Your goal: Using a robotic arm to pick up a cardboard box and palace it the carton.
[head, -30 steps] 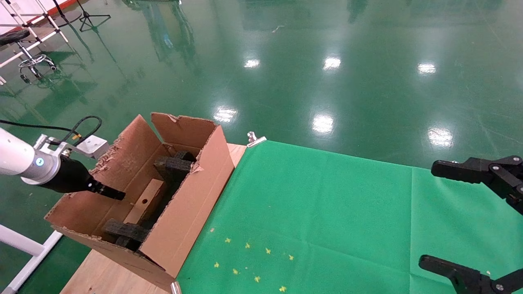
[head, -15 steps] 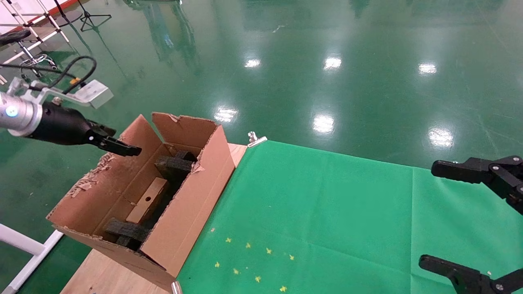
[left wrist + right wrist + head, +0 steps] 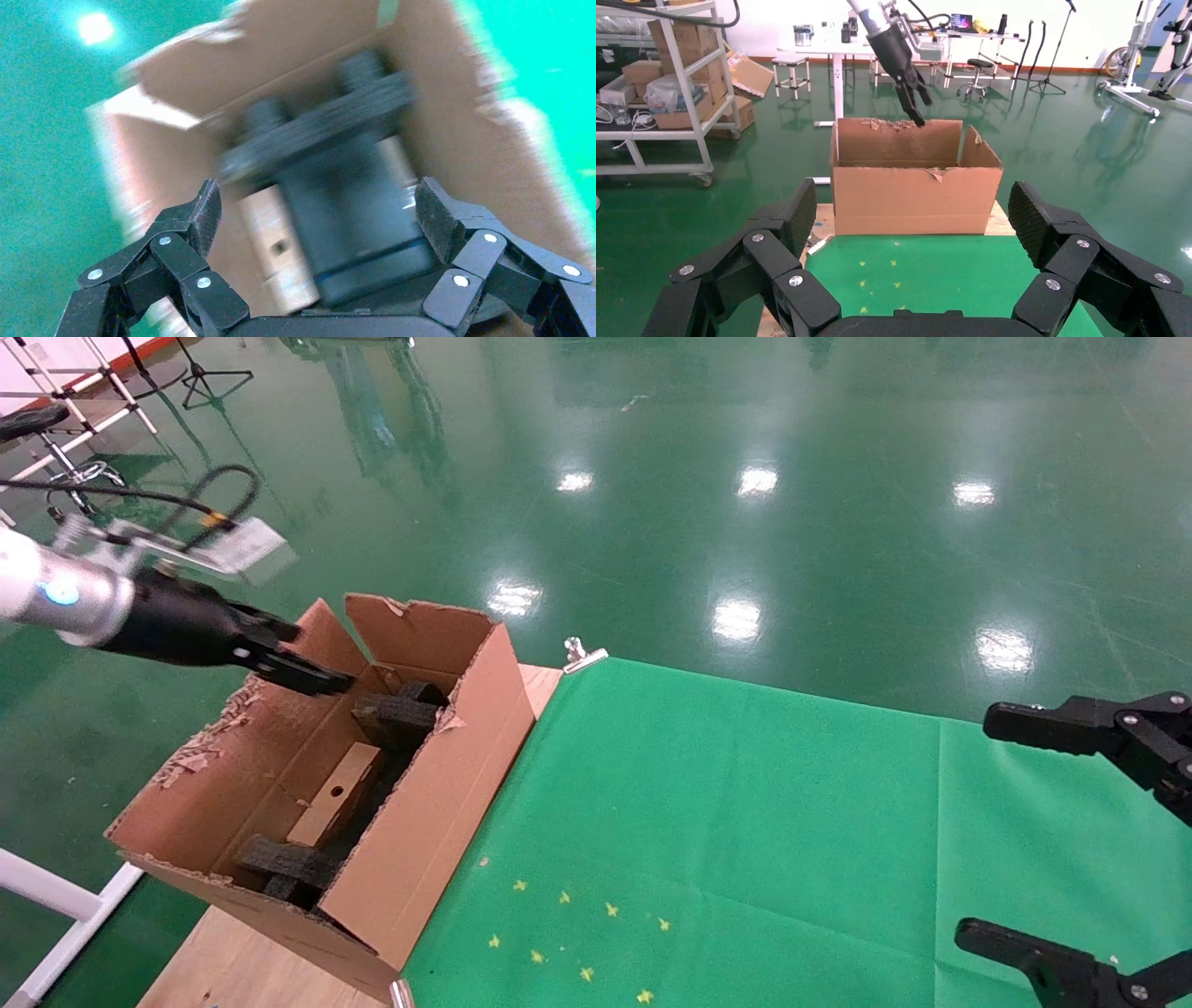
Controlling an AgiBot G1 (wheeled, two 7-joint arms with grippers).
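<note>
The small brown cardboard box [image 3: 333, 794], with a round hole in its top face, lies inside the large carton [image 3: 438, 803] between black foam pieces [image 3: 396, 717]. The white left arm's black gripper [image 3: 312, 674] hovers open and empty over the carton's far left flap, above the box and apart from it. In the left wrist view its open gripper [image 3: 320, 217] looks down on the box [image 3: 270, 246] and foam [image 3: 316, 133] in the carton [image 3: 485, 161]. The right wrist view shows the carton [image 3: 916, 189] with the left gripper [image 3: 916, 112] above it.
The carton stands on the left end of a wooden table [image 3: 242, 971], beside a green cloth [image 3: 745, 822] with small yellow marks. My right gripper [image 3: 1015, 831] is parked open at the right edge, also shown in the right wrist view [image 3: 912, 217]. A metal clamp [image 3: 582, 656] holds the cloth's far corner.
My left gripper rose out of the carton, then moved over its far left flap. The cardboard box stays lying in the carton. The right arm has not moved.
</note>
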